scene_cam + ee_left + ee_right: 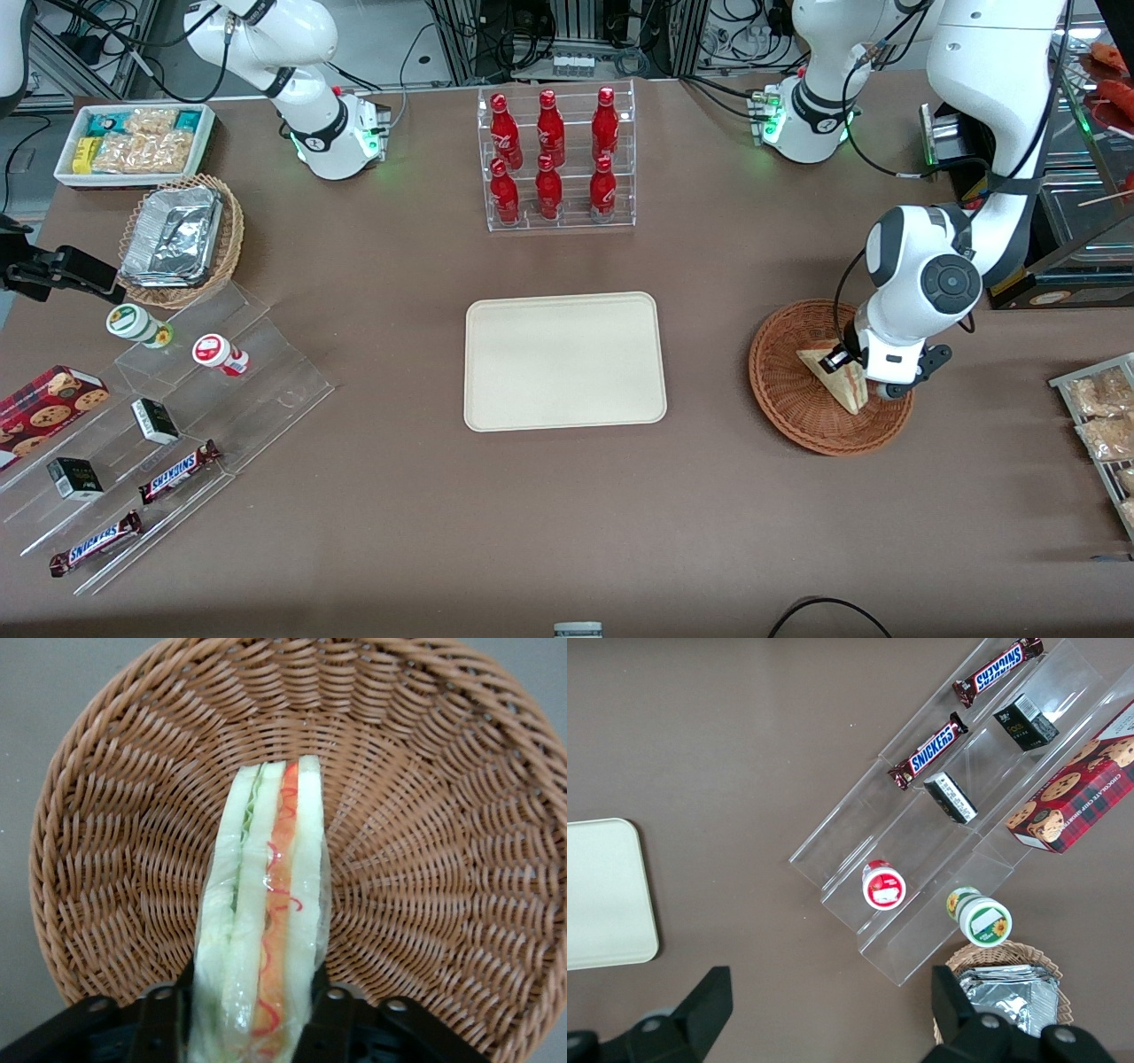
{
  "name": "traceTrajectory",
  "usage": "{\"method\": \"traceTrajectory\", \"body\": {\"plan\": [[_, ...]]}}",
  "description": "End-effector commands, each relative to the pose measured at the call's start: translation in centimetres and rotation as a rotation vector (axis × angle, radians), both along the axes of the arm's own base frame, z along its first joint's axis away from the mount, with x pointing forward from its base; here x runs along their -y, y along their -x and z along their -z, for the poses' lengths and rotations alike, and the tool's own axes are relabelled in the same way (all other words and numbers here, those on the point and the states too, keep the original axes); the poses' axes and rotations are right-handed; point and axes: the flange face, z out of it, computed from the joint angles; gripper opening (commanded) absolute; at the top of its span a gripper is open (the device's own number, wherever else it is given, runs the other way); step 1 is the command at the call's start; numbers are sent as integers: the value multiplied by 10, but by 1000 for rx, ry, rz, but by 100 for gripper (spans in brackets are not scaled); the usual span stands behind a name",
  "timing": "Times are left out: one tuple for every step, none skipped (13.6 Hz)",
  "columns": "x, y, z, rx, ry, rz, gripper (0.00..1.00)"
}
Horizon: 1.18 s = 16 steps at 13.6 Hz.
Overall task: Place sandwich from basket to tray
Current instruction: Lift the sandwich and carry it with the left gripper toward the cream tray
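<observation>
The sandwich (pixel 831 375), a pale bread wedge in clear wrap with a red and green filling, stands on its edge in the reddish-brown wicker basket (pixel 797 418) toward the working arm's end of the table. My left gripper (pixel 866 388) is down in the basket, shut on the sandwich. In the left wrist view the black fingers (pixel 333 1012) press both sides of the sandwich (pixel 266 904), with the basket weave (pixel 443 815) all round it. The cream-beige tray (pixel 564 361) lies flat at the table's middle and holds nothing; its corner shows in the right wrist view (pixel 602 895).
A clear rack of red bottles (pixel 554 159) stands farther from the camera than the tray. A rack of bagged snacks (pixel 1103 416) and a display case (pixel 1063 230) sit beside the basket. An acrylic stepped stand with snacks (pixel 177 399) and a tan foil-tray basket (pixel 177 235) lie toward the parked arm's end.
</observation>
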Motion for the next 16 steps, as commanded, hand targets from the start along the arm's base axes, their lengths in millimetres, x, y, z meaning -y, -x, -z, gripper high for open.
{"method": "traceTrajectory", "body": {"plan": [[8,-15,-31,-42,-2,-3,0],[10,-21,-47,-74,-6,-1,0],[11,-27,-61,-95,-10,2,0],[24,-31,-75,-114,-9,23,0],[41,-30,-84,-126,0,73,0],[52,-28,-89,-146,8,138,0],[72,-27,-95,-147,19,188,0],[95,-23,-98,-147,28,230,0],[121,-17,-98,-148,39,275,0],[148,-11,-93,-155,52,324,0],[175,-14,-90,-157,74,368,0],[207,-18,-89,-154,96,404,0],[231,-20,-88,-164,102,434,0],[257,-19,-85,-165,108,444,0],[277,-18,-76,-173,112,441,0],[299,-18,-70,-171,121,436,0]]}}
